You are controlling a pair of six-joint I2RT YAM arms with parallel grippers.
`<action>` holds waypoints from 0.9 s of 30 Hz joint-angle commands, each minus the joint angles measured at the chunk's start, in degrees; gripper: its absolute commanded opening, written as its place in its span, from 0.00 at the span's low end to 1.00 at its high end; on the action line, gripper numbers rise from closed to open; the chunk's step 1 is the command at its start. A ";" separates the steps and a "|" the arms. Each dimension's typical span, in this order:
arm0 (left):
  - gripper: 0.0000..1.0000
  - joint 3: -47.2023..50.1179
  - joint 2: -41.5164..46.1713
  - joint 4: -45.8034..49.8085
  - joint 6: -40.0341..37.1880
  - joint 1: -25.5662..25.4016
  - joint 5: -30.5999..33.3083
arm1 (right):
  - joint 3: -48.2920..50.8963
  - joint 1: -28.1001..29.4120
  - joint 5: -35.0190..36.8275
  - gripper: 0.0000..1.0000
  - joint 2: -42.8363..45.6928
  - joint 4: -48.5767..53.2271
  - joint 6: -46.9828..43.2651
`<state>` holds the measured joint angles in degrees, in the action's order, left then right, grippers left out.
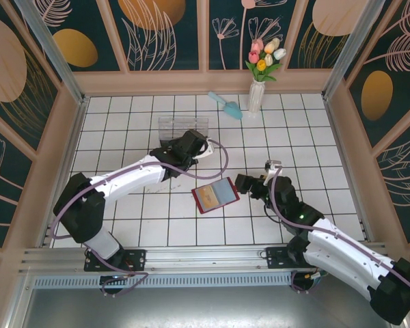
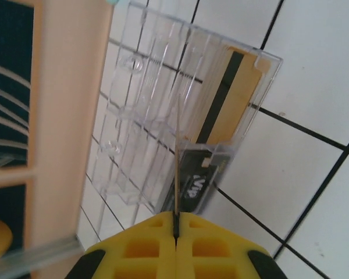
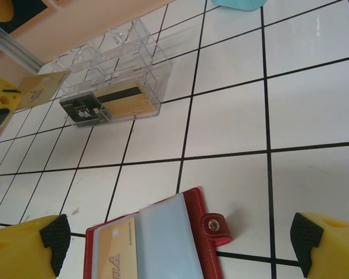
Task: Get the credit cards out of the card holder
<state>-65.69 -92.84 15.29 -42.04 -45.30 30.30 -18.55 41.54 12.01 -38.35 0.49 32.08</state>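
Pinching one of four cards over a clear box
Left claw [image 2: 175,224] is closed flat on a thin tan card [image 2: 178,151], seen edge-on above the clear ribbed plastic box [image 3: 113,75], which holds two cards: a gold one with a black stripe [image 2: 235,87] and a dark glossy one [image 2: 198,180]. Right claw [image 1: 244,183] gapes wide with nothing in it, just beside the red stitched card holder [image 1: 215,196], lying open on the white tiled desk [image 1: 287,137] with one gold card [image 3: 117,250] behind its translucent sleeve and a round metal snap on its strap tab [image 3: 215,224]
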 commanded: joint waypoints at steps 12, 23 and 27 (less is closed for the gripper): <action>0.00 -11.29 -11.60 5.14 -18.96 3.41 -9.25 | 2.19 -3.38 -0.46 0.99 1.21 0.20 1.16; 0.00 -14.04 -18.30 5.29 -18.52 4.35 -7.24 | 3.33 -6.40 -3.08 0.99 1.18 -0.74 1.06; 0.00 -16.08 -20.21 5.54 -17.59 4.81 -7.03 | 3.63 -6.87 -3.75 0.99 1.17 -1.20 1.14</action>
<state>-79.35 -111.44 19.79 -59.96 -41.17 22.90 -15.73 35.16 9.47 -37.80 0.54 32.34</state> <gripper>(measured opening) 0.068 0.989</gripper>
